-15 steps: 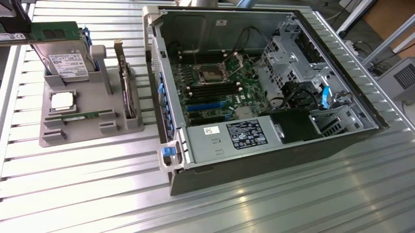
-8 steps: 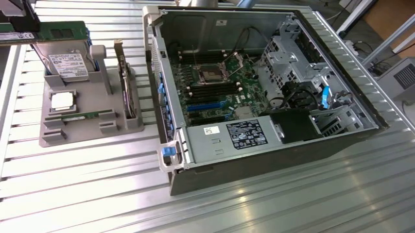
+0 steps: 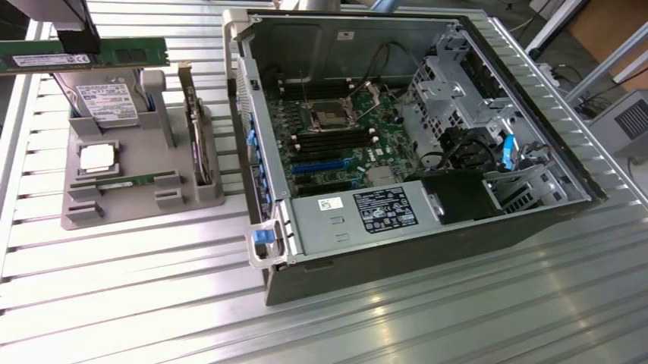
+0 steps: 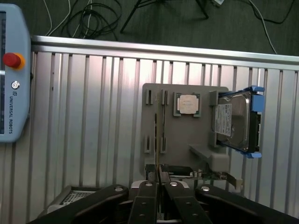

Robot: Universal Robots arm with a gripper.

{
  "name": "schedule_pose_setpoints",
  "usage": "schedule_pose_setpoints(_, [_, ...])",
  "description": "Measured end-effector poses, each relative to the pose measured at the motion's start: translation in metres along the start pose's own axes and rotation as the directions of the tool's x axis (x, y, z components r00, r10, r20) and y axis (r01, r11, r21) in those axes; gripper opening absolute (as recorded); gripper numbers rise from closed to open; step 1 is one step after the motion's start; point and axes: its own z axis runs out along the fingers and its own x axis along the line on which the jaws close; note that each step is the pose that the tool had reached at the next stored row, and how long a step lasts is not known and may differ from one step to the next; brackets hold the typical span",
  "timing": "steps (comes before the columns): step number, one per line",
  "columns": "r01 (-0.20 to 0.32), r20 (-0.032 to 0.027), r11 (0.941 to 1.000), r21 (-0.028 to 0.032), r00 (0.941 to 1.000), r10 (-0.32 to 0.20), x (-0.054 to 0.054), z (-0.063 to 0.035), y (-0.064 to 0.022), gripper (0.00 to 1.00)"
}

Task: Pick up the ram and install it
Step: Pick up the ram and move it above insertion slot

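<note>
Your hand [image 3: 79, 47] clenches the ram [image 3: 132, 54], held above the holder [image 3: 111, 208]; seating it in the case [image 3: 405, 254] is not yet done

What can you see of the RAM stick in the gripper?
The ram is a slim, long green circuit board with small black chips along its face. It is held level, standing on its long edge, in the air above the ram slots of the grey holder, and it does not touch them. The gripper is shut on it from above, its dark fingers pinching both faces. The ram's end at the exterior view's left runs out of frame.
</note>
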Motion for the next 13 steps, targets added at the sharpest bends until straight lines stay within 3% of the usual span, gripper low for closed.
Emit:
schedule_pose_setpoints(2, [0.000, -0.0009, 1.0000, -0.0033, 1.0000, 0.000, 0.000, 0.0007, -0.0064, 0.12])
schedule_pose_setpoints(9, [0.000, -0.0011, 1.0000, -0.0075, 1.0000, 0.000, 0.001, 0.0026, -0.0164, 0.12])
schedule_pose_setpoints(13, [-0.001, -0.0008, 0.9999, -0.0125, 1.0000, 0.001, 0.002, 0.0027, -0.0301, 0.12])
